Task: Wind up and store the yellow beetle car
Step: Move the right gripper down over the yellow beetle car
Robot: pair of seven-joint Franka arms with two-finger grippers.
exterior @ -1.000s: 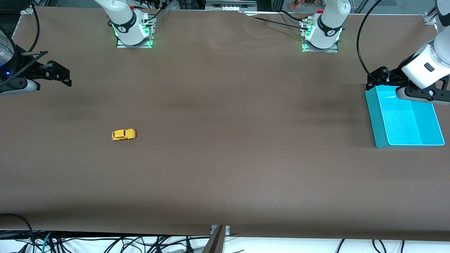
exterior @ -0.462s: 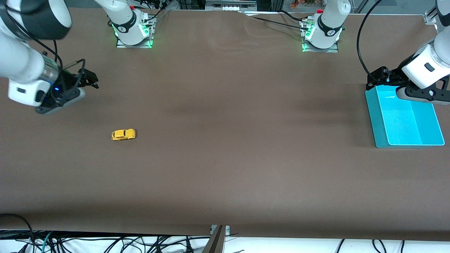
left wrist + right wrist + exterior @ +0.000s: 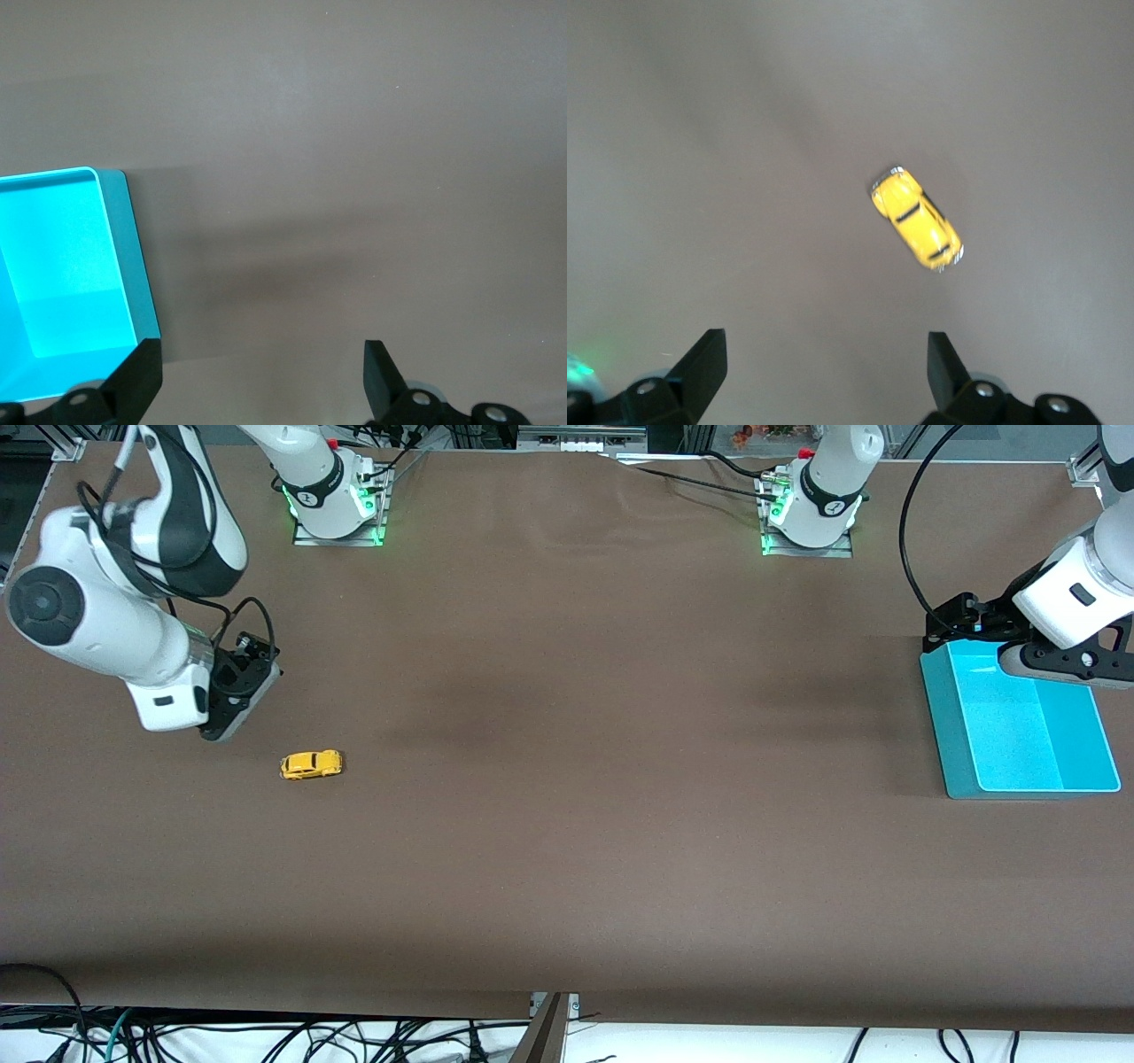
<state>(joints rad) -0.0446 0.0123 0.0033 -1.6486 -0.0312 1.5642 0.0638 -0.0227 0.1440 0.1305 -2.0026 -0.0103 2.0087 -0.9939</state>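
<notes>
Hovering right gripper [image 3: 232,701] near the car [image 3: 311,764], jaws wide.
The right wrist view shows the car's [image 3: 917,219] windows; the left gripper [image 3: 261,376], jaws wide, waits over the bin's [image 3: 952,726] edge, cut off at the counter [image 3: 567,850] end.

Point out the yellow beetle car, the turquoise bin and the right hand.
yellow beetle car [image 3: 311,764]: front view, middle of its roof.
turquoise bin [image 3: 946,722]: front view, outer side wall toward the table's middle.
right hand [image 3: 824,367]: right wrist view, open gap midway between its fingertips.
</notes>
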